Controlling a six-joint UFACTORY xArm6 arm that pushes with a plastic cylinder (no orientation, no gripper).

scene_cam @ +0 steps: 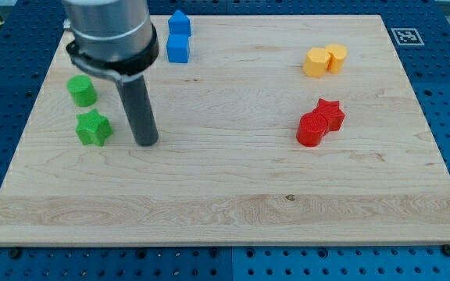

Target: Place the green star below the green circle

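Observation:
The green star (93,128) lies on the wooden board at the view's left. The green circle (82,90) stands just above it, slightly to the left, with a small gap between them. My tip (146,143) rests on the board to the right of the green star, a short gap away and not touching it. The rod rises from the tip to the arm's grey body at the view's top.
Two blue blocks (178,37) sit together at the top centre. A yellow pair (324,60) sits at the upper right. A red circle (311,129) and red star (330,114) touch at the right. The board (225,211) lies on a blue perforated table.

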